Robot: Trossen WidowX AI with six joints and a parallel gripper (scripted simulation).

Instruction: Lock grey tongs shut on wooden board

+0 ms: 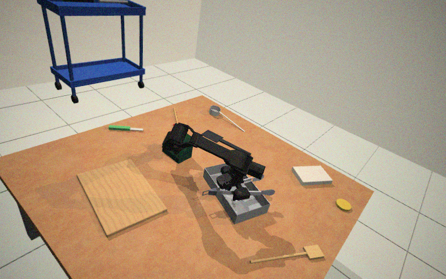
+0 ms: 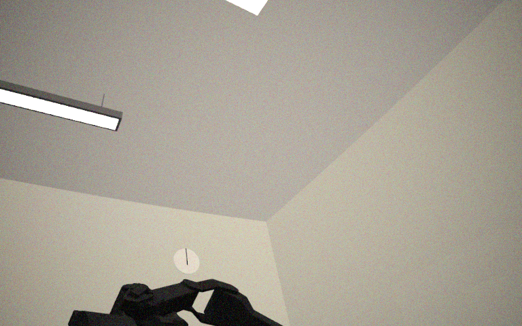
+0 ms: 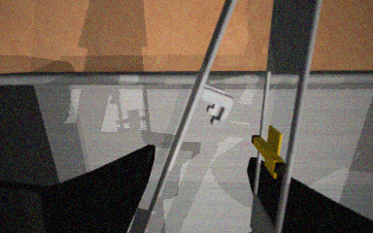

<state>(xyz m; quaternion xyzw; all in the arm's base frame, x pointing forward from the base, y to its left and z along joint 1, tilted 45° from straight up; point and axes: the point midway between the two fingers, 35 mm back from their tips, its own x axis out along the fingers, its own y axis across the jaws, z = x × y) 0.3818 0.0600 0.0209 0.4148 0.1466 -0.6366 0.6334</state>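
The grey tongs lie open across the grey roasting tin [image 1: 236, 200], right of the table's middle. My gripper [image 1: 234, 190] reaches down into the tin over them. In the wrist view the two dark fingers are partly closed and straddle the tongs' two arms [image 3: 194, 107]. The left finger stands just clear of the left arm. The right arm, with a yellow lock piece [image 3: 269, 150], crosses over the right finger. I cannot see firm contact. The wooden board [image 1: 121, 195] lies to the left of the tin, apart from it.
The arm's base [image 1: 177, 146] stands behind the tin. A white block [image 1: 311, 174], a yellow disc [image 1: 343, 204] and a wooden spatula [image 1: 289, 254] lie to the right and front. A green marker [image 1: 125, 128] and a small metal scoop [image 1: 215, 111] lie at the back. A blue cart [image 1: 95, 49] stands on the floor.
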